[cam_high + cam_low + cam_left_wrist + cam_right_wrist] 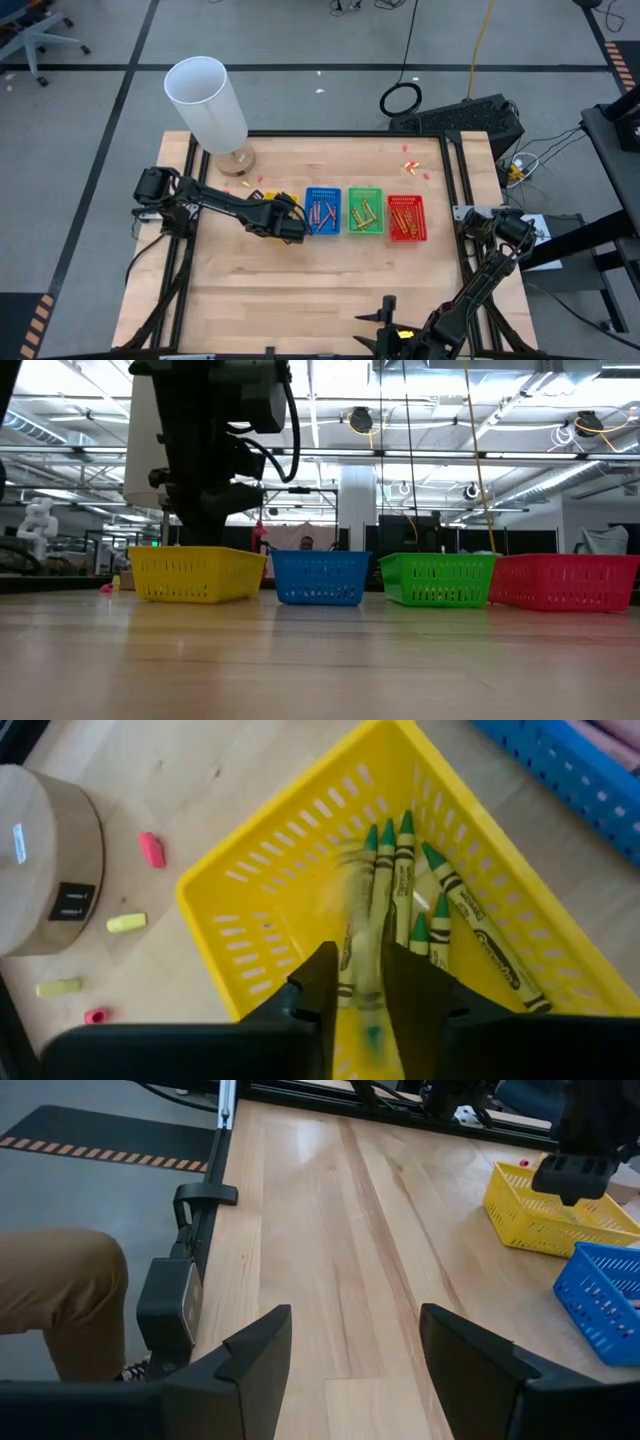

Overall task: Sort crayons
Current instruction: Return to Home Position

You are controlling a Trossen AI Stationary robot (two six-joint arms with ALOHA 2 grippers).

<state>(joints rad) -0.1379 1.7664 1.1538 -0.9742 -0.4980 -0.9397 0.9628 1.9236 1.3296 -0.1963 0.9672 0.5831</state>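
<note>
Probably light, stiff and brittle, the green crayons (405,870) want a gentle mid-shaft pinch; the left gripper (360,955) has its jaws slightly apart above the yellow tray (250,910), while the right gripper (352,1322) waits with jaws half open at the tabletop (330,1210) edge.

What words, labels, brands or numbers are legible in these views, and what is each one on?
Green crayon in the yellow tray: dark lettering along its wrapper, too blurred to read for certain.
Black label on the round base: white marks, too small to read.
White sticker on the same base: unreadable.
No other text is legible in any view.
</note>
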